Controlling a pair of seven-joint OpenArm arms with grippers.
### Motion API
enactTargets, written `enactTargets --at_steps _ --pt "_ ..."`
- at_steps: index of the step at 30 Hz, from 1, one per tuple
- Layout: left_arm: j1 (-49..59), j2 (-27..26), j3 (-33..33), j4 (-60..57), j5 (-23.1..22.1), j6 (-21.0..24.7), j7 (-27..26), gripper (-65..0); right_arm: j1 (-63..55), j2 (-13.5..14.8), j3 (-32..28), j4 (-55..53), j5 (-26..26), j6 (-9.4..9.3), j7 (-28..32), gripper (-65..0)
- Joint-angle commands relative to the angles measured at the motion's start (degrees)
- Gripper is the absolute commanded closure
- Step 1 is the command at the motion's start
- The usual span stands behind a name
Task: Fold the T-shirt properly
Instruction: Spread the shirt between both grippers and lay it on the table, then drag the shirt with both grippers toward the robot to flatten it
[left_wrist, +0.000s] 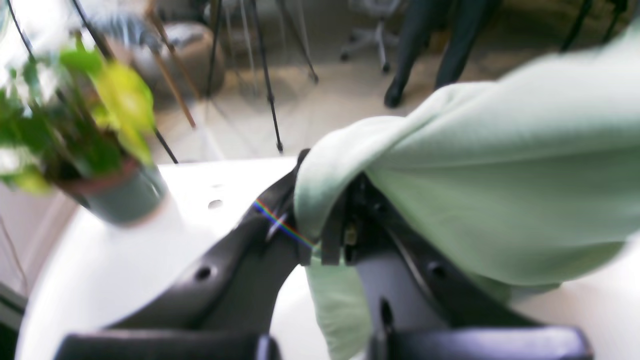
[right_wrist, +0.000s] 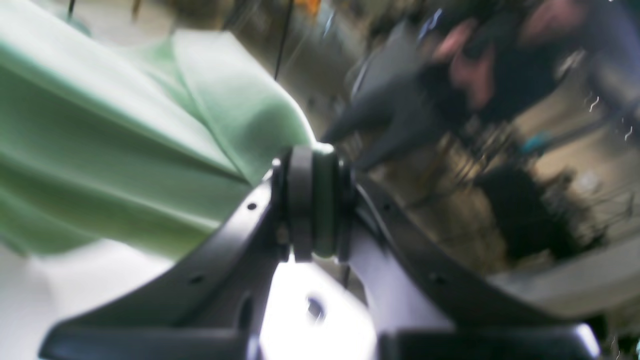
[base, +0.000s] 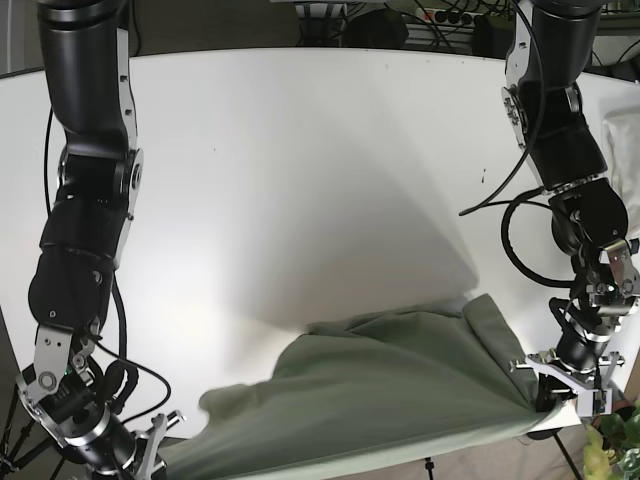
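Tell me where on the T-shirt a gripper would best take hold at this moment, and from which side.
Grip the T-shirt at its two near-edge corners, coming from the table's far side. Each gripper, left and right, is shut on one there, and the cloth stretches between them.

Looks like a robotics lab or office workspace. Two black robot arms (base: 85, 230) mounted over a broad white table (base: 300, 160), with a power strip (base: 445, 15) and cables along the top edge of the base view. Beyond the table, in the left wrist view: tripod legs (left_wrist: 267, 85) at upper centre, an office chair base (left_wrist: 375, 40) on castors, a potted plant (left_wrist: 95, 140) at left. Background of the right wrist view too blurred to read.
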Motion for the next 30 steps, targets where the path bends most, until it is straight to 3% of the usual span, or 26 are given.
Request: enactTargets --at_steps 1,14,30 --pt "-0.12 0.05 -0.27 1.17 -0.61 0.48 -1.9 0.0 0.9 0.84 1.7 3.73 0.0 -1.58 1.46 0.0" --pt "13.6 2.16 -0.09 1.26 -0.61 0.48 -2.17 0.0 -17.56 0.66 7.59 14.28 0.0 -1.58 1.2 0.0" --pt "32.94 4.88 -0.36 13.83 -0.61 0.48 -1.82 0.0 -41.29 -4.79 14.71 24.3 0.0 -1.58 1.29 0.0"
